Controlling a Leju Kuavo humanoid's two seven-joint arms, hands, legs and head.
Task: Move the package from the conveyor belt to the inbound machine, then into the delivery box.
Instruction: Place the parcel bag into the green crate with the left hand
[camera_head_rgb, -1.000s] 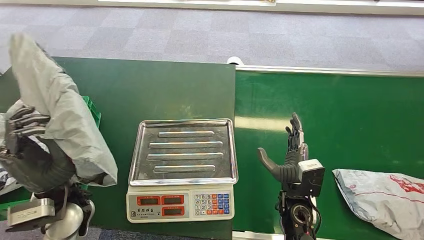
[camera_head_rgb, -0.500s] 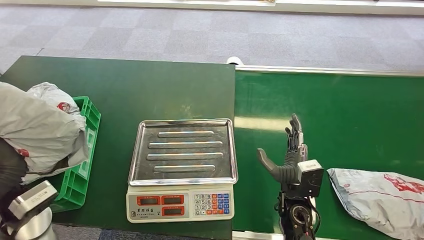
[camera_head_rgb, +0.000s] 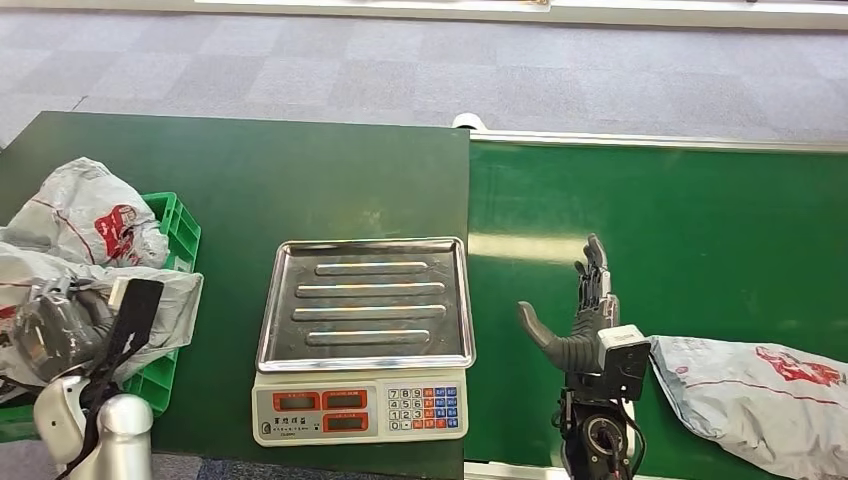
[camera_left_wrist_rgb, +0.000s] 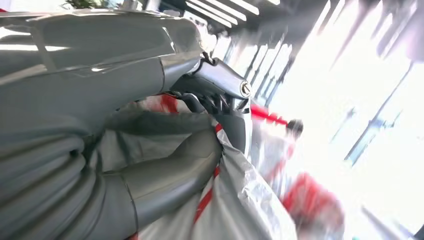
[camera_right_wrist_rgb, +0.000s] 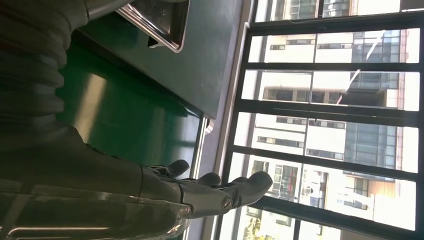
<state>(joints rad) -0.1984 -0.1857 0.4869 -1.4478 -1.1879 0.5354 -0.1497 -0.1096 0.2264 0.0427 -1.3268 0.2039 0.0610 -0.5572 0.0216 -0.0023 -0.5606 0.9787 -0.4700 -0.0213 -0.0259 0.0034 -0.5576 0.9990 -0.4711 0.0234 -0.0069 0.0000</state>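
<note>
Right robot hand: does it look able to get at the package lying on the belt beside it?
Probably yes. The right robot hand is open and upright over the belt, and the package lies just to its right with nothing between them. It would likely have to turn toward it first.

3 grey packages with red print: 1 (camera_head_rgb: 760, 385) on the green conveyor belt (camera_head_rgb: 700, 220) at 4 o'clock, 2 at 9 o'clock in the green delivery box (camera_head_rgb: 175, 240), the rear one (camera_head_rgb: 90, 215) and the front one (camera_head_rgb: 160, 300). 1 weighing scale (camera_head_rgb: 365, 340) with 1 steel tray at 6 o'clock. 2 robot hands: left (camera_head_rgb: 60, 330), right (camera_head_rgb: 580, 320).
</note>
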